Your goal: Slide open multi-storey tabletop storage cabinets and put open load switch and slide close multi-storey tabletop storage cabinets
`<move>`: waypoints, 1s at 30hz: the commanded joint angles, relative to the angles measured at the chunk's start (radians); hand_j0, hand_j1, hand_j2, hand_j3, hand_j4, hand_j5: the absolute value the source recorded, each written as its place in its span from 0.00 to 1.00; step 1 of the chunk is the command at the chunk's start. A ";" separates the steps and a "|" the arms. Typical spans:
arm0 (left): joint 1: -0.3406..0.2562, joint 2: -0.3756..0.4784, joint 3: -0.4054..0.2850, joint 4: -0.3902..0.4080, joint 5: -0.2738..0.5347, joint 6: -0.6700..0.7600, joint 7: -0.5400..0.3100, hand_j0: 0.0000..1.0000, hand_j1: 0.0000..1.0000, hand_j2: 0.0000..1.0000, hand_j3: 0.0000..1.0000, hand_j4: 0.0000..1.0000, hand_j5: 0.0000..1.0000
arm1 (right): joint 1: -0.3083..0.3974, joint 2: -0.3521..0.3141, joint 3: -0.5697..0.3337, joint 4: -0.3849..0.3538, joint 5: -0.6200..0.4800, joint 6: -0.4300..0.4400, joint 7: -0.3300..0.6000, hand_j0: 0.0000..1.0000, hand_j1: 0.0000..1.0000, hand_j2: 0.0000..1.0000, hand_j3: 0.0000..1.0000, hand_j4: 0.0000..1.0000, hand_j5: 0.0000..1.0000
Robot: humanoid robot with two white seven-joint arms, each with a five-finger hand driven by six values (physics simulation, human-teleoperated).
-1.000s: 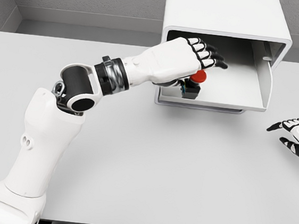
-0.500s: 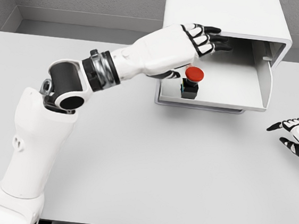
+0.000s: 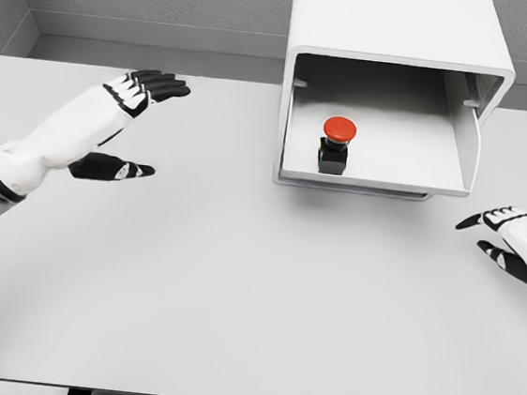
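A load switch, a black block with a red round button on top, stands upright on the floor of the white cabinet's open drawer, left of its middle. The cabinet's drawer is pulled out toward the front. My left hand hovers over the table far to the left of the cabinet, fingers spread and empty. My right hand hangs low at the right edge, below the cabinet's right corner, fingers relaxed and holding nothing.
The white table spreads wide in front of the cabinet. Grey walls close it in at the back and along the left side.
My left hand has pulled out of the cabinet and swung far left, leaving the switch standing inside. The right hand has drifted slightly left.
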 commanded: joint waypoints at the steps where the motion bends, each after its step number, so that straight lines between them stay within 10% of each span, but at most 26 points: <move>1: 0.014 0.040 0.119 0.037 0.035 0.004 0.001 1.00 1.00 1.00 1.00 1.00 1.00 | 0.002 0.017 0.003 -0.044 -0.007 0.001 0.000 0.59 0.59 0.59 0.59 0.59 0.59; 7: 0.112 0.042 0.135 0.183 0.043 0.004 0.000 1.00 1.00 1.00 1.00 1.00 1.00 | 0.044 0.049 0.003 -0.139 -0.007 0.001 0.000 0.59 0.59 0.59 0.59 0.59 0.59; 30: 0.150 0.017 0.136 0.068 0.043 0.004 -0.004 1.00 1.00 1.00 1.00 1.00 1.00 | 0.048 0.060 0.006 -0.253 0.004 0.001 0.008 0.61 0.61 0.61 0.61 0.61 0.61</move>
